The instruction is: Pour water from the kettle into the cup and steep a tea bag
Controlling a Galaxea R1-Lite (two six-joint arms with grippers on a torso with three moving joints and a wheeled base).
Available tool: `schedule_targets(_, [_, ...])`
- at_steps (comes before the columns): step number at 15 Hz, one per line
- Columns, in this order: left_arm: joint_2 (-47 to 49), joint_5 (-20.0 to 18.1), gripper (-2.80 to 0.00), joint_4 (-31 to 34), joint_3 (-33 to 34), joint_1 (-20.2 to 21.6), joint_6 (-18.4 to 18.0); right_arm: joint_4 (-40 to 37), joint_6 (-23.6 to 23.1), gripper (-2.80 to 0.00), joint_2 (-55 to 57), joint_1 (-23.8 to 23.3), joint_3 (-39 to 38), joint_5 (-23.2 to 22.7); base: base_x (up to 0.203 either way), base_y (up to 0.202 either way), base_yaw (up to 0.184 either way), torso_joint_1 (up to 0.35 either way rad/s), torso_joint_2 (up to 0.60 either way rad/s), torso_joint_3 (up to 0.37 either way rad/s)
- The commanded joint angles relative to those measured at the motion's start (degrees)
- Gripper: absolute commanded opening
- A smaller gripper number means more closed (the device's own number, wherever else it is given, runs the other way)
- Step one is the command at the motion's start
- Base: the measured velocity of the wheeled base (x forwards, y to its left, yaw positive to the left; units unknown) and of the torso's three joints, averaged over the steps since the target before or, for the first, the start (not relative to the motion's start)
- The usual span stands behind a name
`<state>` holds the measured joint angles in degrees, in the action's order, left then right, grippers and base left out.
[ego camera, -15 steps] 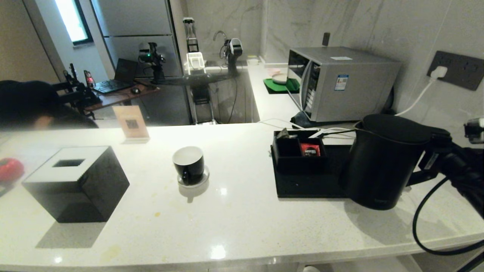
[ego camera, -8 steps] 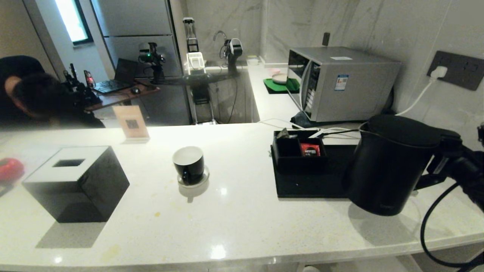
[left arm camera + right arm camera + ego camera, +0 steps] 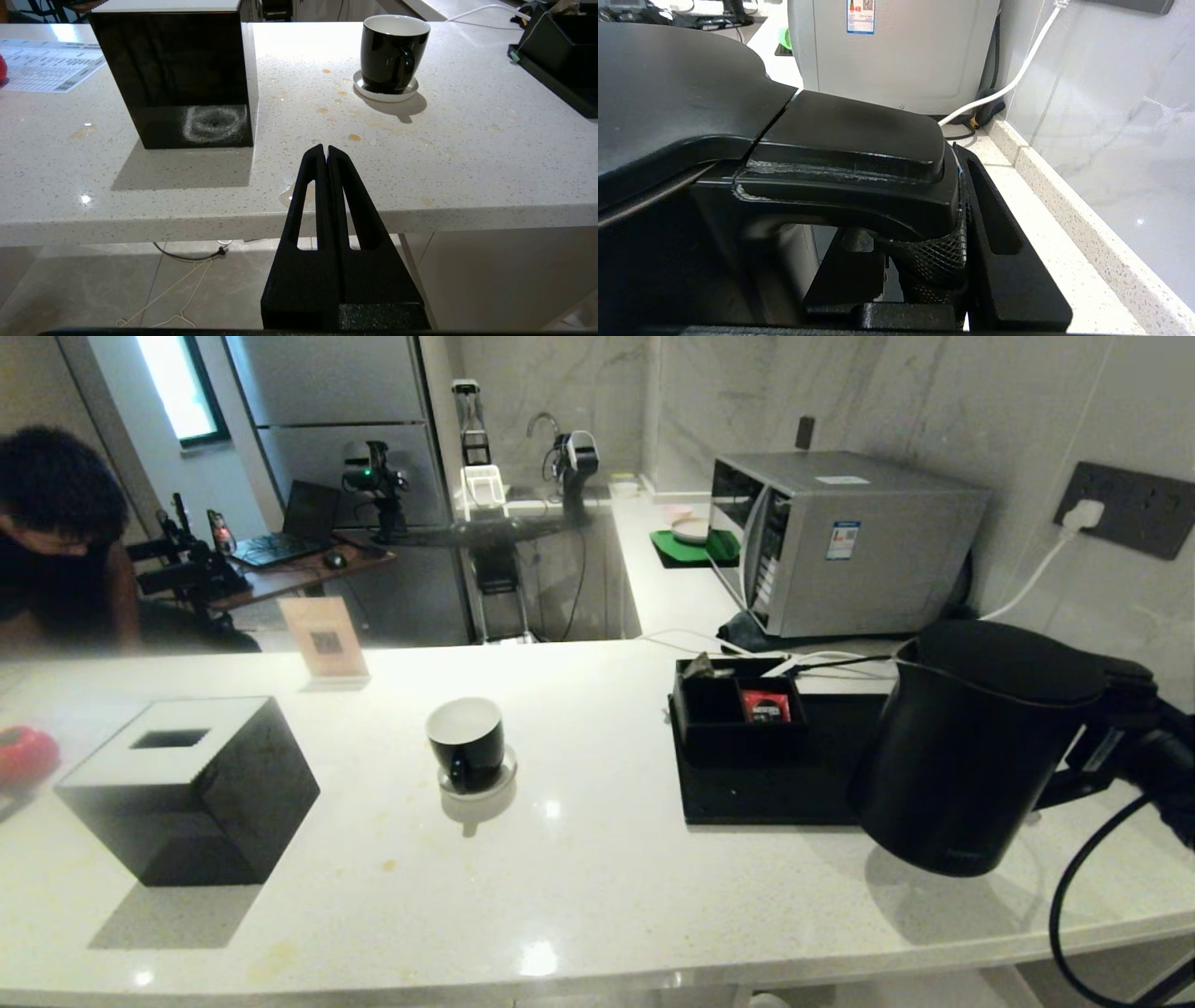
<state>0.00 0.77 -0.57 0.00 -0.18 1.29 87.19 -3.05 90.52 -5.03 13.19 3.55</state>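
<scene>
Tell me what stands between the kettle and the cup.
The right claw holds the kettle at the counter's right end. The black tray with its sachet box sits beside it toward the cup; past that, only bare counter.

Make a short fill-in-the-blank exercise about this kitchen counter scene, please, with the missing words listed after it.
1. The right gripper is closed on the kettle's ____.
2. The cup stands on a small white ____.
3. The red sachet lies in a black ____.
4. The left gripper is ____ and holds nothing.

Missing words: handle; saucer; tray; shut
</scene>
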Motion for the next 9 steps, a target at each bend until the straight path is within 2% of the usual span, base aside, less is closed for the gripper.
schedule_targets(1, [0.1, 0.0, -2.80, 0.0, 0.0, 0.0, 0.0, 0.8, 0.0, -2.80, -1.0, 0.4, -0.5, 0.1, 0.000, 0.000, 0.000, 0.000, 0.00, 0.000])
schedule_targets(9, [0.1, 0.0, -2.80, 0.0, 0.0, 0.0, 0.0, 0.8, 0.1, -2.80, -1.7, 1.5, -2.0, 0.1, 0.000, 0.000, 0.000, 0.000, 0.00, 0.000])
